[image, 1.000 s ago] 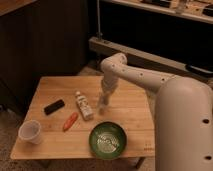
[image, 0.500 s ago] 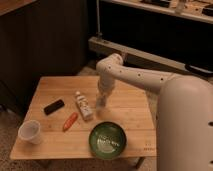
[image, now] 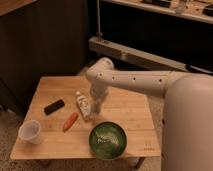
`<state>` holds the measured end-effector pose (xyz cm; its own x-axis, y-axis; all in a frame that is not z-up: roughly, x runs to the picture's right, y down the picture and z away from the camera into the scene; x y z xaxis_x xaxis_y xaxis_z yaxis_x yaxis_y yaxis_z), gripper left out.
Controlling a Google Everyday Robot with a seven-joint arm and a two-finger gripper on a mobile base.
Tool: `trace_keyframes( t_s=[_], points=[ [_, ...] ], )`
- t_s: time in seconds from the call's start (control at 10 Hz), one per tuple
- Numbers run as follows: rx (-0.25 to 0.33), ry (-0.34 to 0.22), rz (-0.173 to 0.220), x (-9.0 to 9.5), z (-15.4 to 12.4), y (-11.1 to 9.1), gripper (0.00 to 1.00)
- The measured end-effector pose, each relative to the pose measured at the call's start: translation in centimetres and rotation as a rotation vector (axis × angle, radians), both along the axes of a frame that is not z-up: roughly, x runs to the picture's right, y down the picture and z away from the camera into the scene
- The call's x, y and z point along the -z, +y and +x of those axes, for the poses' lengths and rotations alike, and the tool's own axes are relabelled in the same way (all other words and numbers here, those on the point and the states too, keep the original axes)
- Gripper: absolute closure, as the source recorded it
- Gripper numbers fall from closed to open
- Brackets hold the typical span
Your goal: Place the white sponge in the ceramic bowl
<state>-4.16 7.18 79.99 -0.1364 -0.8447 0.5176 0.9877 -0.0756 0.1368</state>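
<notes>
Over the bench (image: 134, 114): my pincer (image: 95, 108), just right of the bottle (image: 82, 105); its grip, I cannot tell.
Ceramic bowl (image: 120, 149): near edge, seemingly without the white sponge.
Left: the drop.

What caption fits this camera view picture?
Gripper hangs beside the white bottle, behind the green ceramic bowl on the wooden table.

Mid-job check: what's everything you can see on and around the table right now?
table: one, light wood, centre of view
ceramic bowl: one, green, front edge of table
bottle: one, white, labelled, lying mid-table
block: one, black, left of bottle
stick-shaped item: one, orange-red, in front of bottle
cup: one, white, front-left corner
white sponge: none visible in this view
arm: one, white, reaching in from the right
gripper: one, low over mid-table, just right of bottle
</notes>
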Motion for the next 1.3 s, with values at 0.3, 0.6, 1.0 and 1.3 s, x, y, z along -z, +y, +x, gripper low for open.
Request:
trace_keyframes(
  t_s=[0.3,0.6,1.0,1.3],
  points=[
    [-0.003,-0.017,0.003,0.8,-0.5,0.4,0.99],
    [-0.051,-0.084,-0.024,0.4,0.8,-1.0,1.0],
    [-0.1,-0.141,-0.057,1.2,1.8,-1.8,1.0],
    [-0.12,-0.155,-0.068,1.9,2.8,-2.0,1.0]
  ],
)
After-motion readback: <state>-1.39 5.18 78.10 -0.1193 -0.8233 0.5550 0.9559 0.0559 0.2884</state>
